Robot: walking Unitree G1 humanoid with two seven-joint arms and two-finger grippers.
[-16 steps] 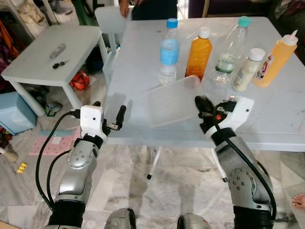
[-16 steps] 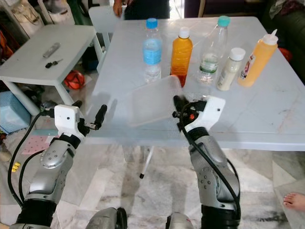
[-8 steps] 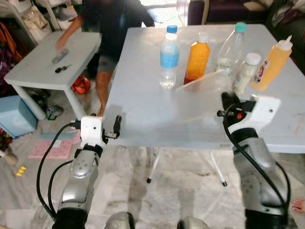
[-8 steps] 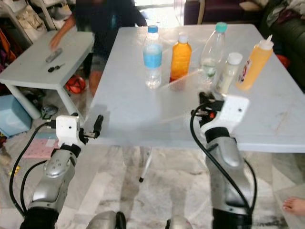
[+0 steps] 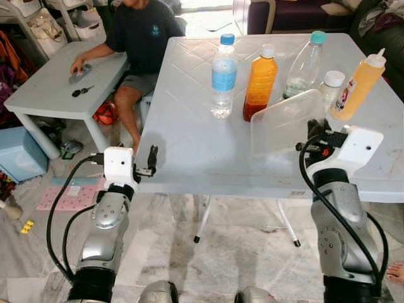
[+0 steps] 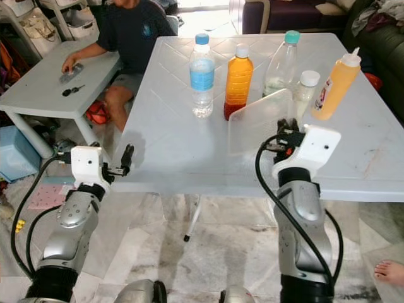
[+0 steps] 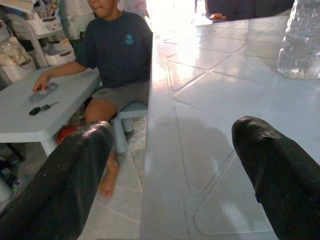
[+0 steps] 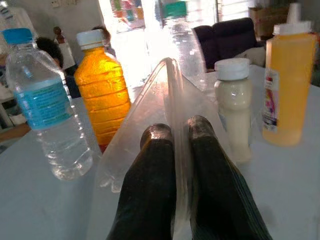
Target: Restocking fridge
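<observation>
Right wrist view, right gripper [image 8: 177, 132] pinching clear lid [image 8: 165, 95] upright

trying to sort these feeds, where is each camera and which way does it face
Left eye view: on the head, looking down at the table and bottles; both silver arms show, right gripper holding a clear lid.
Right eye view: same head, same scene, shifted slightly.
Left wrist view: along the left gripper, jaws apart, toward the table edge and a seated person.
Right wrist view: along the right gripper's black fingers, pinching the lid, toward the bottles.
Shared: the orange bottle appears in eye and right wrist views.
</observation>
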